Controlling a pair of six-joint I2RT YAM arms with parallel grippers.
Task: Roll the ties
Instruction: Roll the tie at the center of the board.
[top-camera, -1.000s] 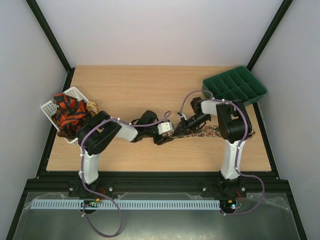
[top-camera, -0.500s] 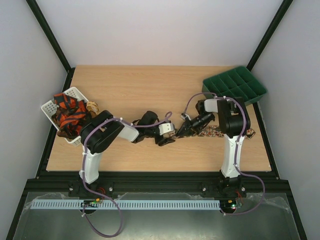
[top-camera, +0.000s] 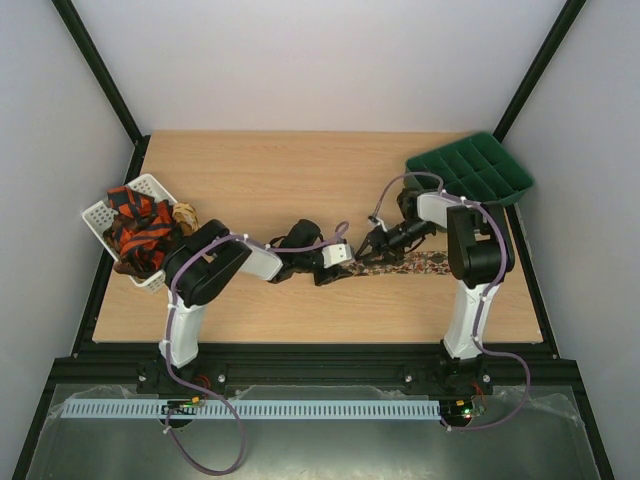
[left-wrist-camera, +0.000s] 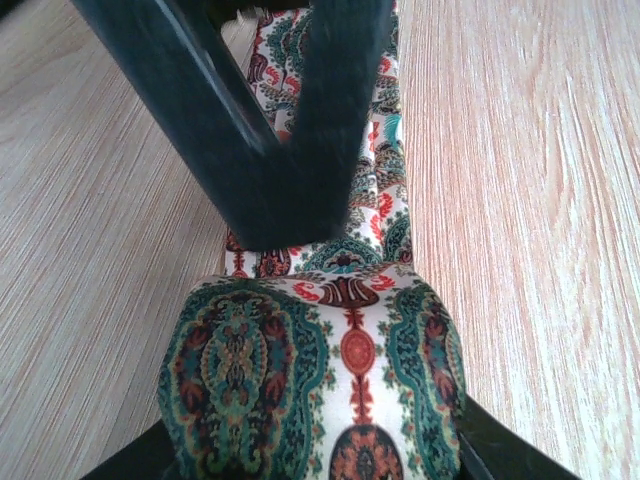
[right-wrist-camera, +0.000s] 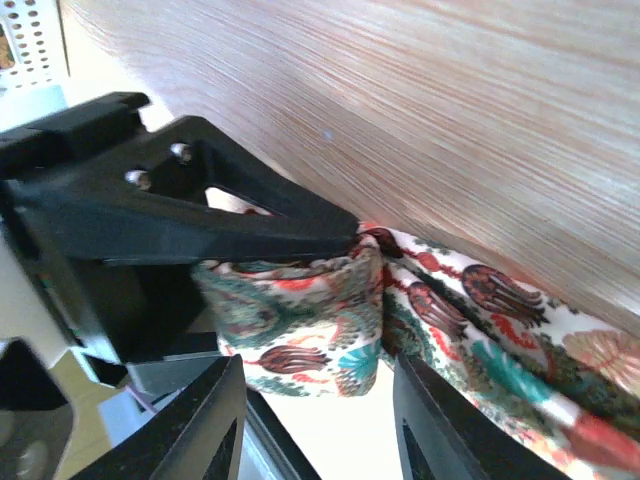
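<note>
One tie with a white, green and red paisley print (top-camera: 440, 262) lies flat on the table, running right from the centre. Its left end is rolled into a small bundle (left-wrist-camera: 310, 380). My left gripper (top-camera: 345, 262) is shut on this roll, whose sides sit against the jaws at the bottom of the left wrist view (left-wrist-camera: 312, 445). My right gripper (top-camera: 370, 250) is open, its fingers (right-wrist-camera: 215, 420) standing either side of the roll (right-wrist-camera: 300, 310) without closing on it (right-wrist-camera: 320, 362). Red-orange and black ties (top-camera: 140, 228) are heaped in the white basket.
The white basket (top-camera: 100, 212) stands at the left table edge, with a small brownish bundle (top-camera: 185, 213) beside it. A green compartment tray (top-camera: 470, 170) sits at the back right corner. The two grippers are nearly touching at the table centre.
Both grippers have shifted slightly right and away along the tie. The right arm's wrist has swung toward the green tray. The left gripper has kept hold of the roll.
</note>
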